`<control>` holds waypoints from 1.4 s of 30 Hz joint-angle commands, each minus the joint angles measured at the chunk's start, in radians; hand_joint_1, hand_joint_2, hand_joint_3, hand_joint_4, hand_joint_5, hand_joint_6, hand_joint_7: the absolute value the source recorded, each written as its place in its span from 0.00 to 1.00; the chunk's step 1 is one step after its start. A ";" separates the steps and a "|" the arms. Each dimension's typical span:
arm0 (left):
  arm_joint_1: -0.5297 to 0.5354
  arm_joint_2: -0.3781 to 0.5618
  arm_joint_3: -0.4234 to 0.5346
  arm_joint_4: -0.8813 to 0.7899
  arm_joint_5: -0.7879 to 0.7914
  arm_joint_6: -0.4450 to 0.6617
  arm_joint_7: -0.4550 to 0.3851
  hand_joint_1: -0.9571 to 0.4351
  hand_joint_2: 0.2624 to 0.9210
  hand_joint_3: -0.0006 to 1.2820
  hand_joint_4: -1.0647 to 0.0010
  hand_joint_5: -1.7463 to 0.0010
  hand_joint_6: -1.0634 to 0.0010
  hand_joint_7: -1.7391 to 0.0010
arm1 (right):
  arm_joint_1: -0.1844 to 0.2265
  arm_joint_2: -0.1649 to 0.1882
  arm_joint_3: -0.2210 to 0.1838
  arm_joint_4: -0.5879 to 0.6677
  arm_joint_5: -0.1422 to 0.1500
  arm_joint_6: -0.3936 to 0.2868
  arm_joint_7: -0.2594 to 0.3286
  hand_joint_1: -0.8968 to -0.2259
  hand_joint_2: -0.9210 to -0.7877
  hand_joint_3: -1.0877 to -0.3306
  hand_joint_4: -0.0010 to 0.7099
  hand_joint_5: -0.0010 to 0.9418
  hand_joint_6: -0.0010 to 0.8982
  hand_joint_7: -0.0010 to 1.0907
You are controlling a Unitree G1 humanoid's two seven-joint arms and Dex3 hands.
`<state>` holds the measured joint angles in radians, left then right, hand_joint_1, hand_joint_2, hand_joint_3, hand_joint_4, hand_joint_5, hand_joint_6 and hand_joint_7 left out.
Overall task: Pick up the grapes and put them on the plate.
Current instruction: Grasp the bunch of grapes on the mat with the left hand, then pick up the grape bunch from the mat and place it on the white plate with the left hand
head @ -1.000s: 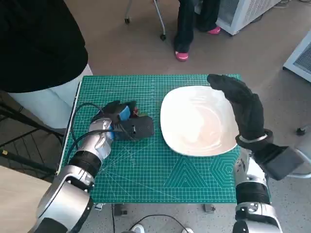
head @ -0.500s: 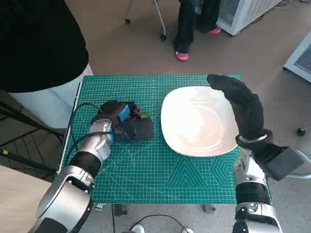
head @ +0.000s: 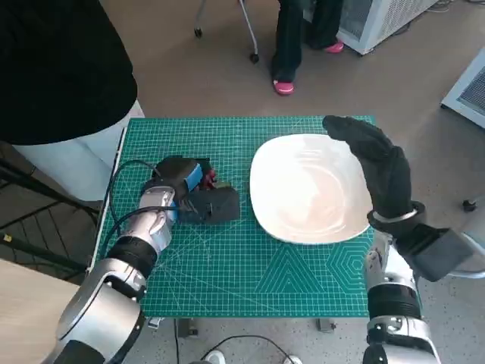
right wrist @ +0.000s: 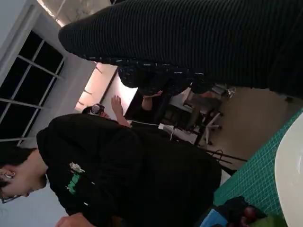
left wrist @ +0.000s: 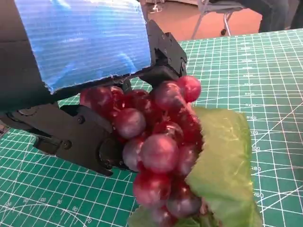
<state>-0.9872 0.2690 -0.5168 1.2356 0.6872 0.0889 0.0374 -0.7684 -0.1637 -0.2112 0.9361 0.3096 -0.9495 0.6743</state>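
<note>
left hand [head: 198, 193] grips grapes [left wrist: 158, 142] on mat [head: 227, 265] just beside plate [head: 307, 189] rim, right hand [head: 375, 163] holds nothing, fingers straight over plate's far edge

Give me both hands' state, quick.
Left hand: closed around the grapes, on the cutting mat.
Right hand: open, holding nothing, above the plate edge.

1. In the head view the left robot hand [head: 198, 196] covers nearly all of the grapes [head: 209, 180].
2. The picture's edge cuts off the grapes' leaf [left wrist: 227, 170] in the left wrist view.
</note>
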 commanded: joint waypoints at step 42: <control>0.031 0.102 0.017 -0.375 -0.001 0.155 -0.145 0.69 1.00 0.09 0.39 0.27 0.47 0.33 | -0.005 0.001 -0.003 0.016 0.014 0.018 0.026 0.63 0.00 0.75 0.47 0.00 0.35 0.00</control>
<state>-0.9771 0.3444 -0.5083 0.9481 0.6724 0.2200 -0.0833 -0.7727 -0.1617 -0.2138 0.9457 0.3164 -0.9453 0.6865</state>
